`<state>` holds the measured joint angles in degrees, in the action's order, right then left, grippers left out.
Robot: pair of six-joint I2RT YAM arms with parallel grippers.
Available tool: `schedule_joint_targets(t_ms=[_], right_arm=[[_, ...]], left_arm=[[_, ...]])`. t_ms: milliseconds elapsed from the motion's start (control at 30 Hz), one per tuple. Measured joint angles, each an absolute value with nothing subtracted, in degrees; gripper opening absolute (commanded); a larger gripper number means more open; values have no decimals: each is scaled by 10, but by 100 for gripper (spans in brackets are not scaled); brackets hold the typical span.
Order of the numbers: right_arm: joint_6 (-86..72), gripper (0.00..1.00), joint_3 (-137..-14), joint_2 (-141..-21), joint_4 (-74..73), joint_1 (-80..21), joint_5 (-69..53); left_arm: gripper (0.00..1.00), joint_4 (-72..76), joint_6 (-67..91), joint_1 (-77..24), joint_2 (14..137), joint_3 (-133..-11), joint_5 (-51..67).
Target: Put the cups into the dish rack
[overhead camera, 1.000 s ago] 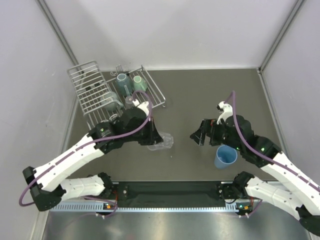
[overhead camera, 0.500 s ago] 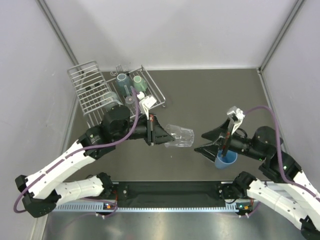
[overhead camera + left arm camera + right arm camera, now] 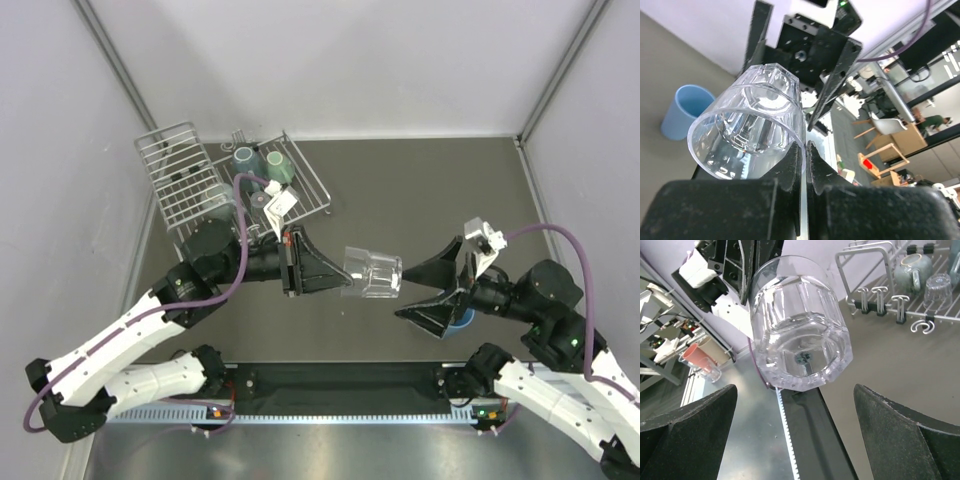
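Observation:
A large clear glass (image 3: 372,272) hangs on its side above the table. My left gripper (image 3: 346,281) is shut on its rim, one finger inside and one outside (image 3: 806,150). Its thick base (image 3: 800,325) points at my right gripper (image 3: 403,297), whose jaws stand wide open just short of it, touching nothing. The blue tumbler (image 3: 461,321) stands upright on the table under the right wrist. In the silver wire dish rack (image 3: 190,190) at the back left sit a grey-teal mug (image 3: 244,158), a mint-green mug (image 3: 278,165) and a small clear glass (image 3: 940,287).
Grey walls close in the dark table (image 3: 420,190) on the left, back and right. The metal rail (image 3: 340,380) with both arm bases runs along the near edge. Small hooks (image 3: 890,302) line the rack's edge facing the right arm.
My left gripper has lifted the clear glass off the table and carried it rightward, turning it on its side. My right gripper has swung round to face it, jaws still wide.

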<state>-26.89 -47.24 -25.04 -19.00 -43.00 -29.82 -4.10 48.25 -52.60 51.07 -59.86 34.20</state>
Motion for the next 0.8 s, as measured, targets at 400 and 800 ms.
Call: schedule_joint_targets(t_ms=[400,800], right_arm=[[-376,100,-382,-218,12,-430,-274],[-464,100,-327,-224,167,-430,-189]], left_arm=[[0,95,570,-526,477,-518,293],[0,159,606,-526,465,-502,230]])
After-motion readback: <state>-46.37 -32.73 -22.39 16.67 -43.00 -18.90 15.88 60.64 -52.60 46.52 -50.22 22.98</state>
